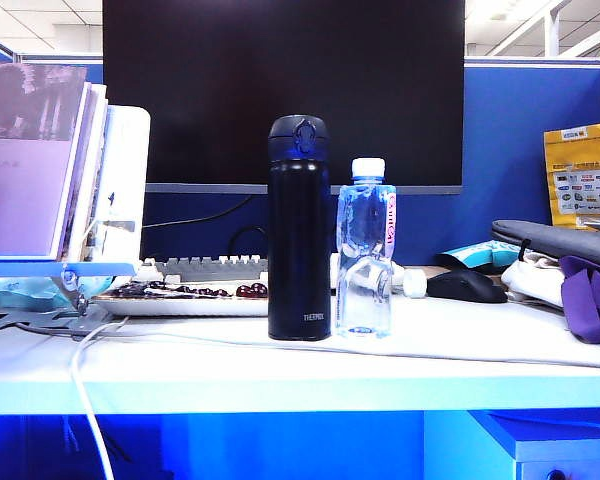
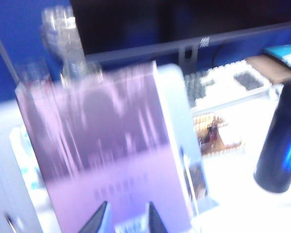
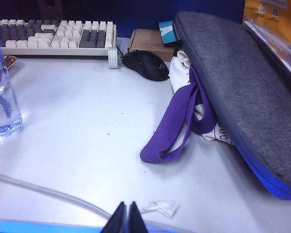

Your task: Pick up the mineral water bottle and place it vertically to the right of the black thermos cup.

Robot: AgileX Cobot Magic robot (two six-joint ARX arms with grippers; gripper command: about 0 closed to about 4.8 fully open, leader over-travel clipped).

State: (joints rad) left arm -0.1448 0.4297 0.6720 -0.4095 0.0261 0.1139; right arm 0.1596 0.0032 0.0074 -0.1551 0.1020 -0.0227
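Observation:
The mineral water bottle [image 1: 366, 250] stands upright on the white desk, close against the right side of the black thermos cup [image 1: 299, 230]. Neither gripper shows in the exterior view. In the blurred left wrist view my left gripper [image 2: 127, 221] is only partly open, its fingers apart with nothing between them, facing a purple book [image 2: 111, 155]; the thermos cup [image 2: 280, 150] is off to one side. My right gripper [image 3: 126, 218] is shut and empty, low over the desk's front edge, with the bottle's base [image 3: 2, 97] far off at the frame's edge.
A stack of books on a stand [image 1: 35, 160] fills the left of the desk. Behind the thermos cup are a keyboard [image 1: 205, 268] and a monitor [image 1: 280, 90]. A mouse [image 1: 465, 286], a grey case [image 1: 560, 243] and a purple strap [image 1: 590, 295] lie on the right. A pale cable [image 1: 90, 400] runs along the front.

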